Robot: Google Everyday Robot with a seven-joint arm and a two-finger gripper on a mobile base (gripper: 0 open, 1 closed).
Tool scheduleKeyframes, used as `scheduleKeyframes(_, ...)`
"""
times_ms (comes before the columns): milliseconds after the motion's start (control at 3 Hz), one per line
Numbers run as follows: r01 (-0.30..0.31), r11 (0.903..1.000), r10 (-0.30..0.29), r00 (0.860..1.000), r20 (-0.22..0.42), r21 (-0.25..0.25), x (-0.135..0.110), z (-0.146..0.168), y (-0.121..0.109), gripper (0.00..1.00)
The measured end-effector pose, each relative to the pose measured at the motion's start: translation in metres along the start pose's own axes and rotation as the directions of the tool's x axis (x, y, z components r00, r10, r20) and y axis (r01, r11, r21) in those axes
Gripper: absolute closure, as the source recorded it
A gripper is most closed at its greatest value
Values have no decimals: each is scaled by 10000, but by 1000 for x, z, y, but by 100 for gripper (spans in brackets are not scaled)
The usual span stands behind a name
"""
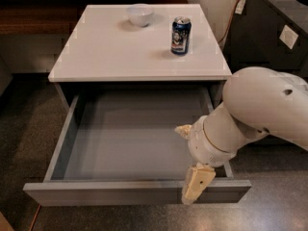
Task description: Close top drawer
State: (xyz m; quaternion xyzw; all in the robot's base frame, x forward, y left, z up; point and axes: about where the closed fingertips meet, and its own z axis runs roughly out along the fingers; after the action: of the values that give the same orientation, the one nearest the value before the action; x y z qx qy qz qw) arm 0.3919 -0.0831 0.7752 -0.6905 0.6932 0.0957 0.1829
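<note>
At front edge of top drawer [130, 129]: gripper [191, 174]; blue can [181, 35] label unreadable.

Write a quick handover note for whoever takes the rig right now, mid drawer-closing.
Gripper: low at the front edge of the top drawer, right of its middle; contact unclear.
Top drawer: pulled far out, interior showing.
Cabinet top: white bowl and blue can, both away from the arm.
Done: gripper brought to the drawer front.
Left: push the front in until it shuts.
</note>
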Motion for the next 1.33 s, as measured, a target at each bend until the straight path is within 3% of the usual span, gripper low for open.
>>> scheduleKeyframes(333,211,9995,-200,9985,503,-216,-10,17,6,20)
scheduleKeyframes(1000,469,9981,-412,9900,1349,-395,-27,46,15,66)
scheduleKeyframes(1333,666,9951,-549,9870,1513,-729,-36,65,24,88)
